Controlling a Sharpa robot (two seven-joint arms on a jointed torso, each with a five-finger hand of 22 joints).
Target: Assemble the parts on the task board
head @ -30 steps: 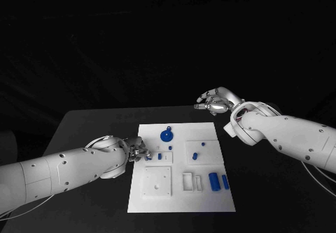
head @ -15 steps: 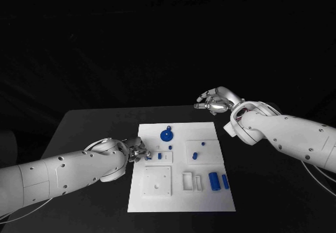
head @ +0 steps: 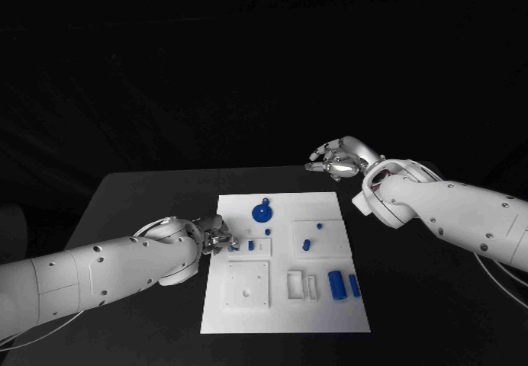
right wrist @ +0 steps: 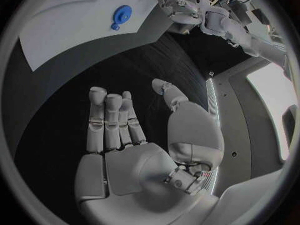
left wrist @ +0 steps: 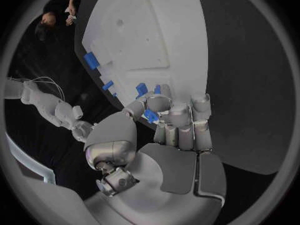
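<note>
Left hand (head: 211, 233) sits at the left edge of the task board (head: 284, 313), fingers (left wrist: 178, 120) curled together and pinching a small blue part (left wrist: 150, 116) between thumb and fingertips; wrist view shows the part held just inside the board's edge, close to two other blue pieces standing in their seats. Right hand (head: 339, 160) hangs above the far end of the worktop (head: 143, 198), beyond the board's far edge, holding nothing; its own fingers (right wrist: 112, 120) are straight and side by side, thumb standing apart from them. On the board: a blue round piece (head: 262, 213) near the far end, small blue pegs in the middle recesses, two blue cylinders (head: 344, 285) lying side by side toward the near right. Risks, as judged from here: the pinch on the part is shallow, mostly at the fingertips, so a slight roll of the thumb could let it twist or drop onto the board. The target seat cannot be made out behind the fingers, so alignment is uncertain; a tilted entry would likely jam the part at the recess lip. The curled fingers are also near the seated neighbours and could knock one loose on the way in. The board appears unsecured; a sideways push at its edge might shift it, and the right hand is too far off to steady it.
</note>
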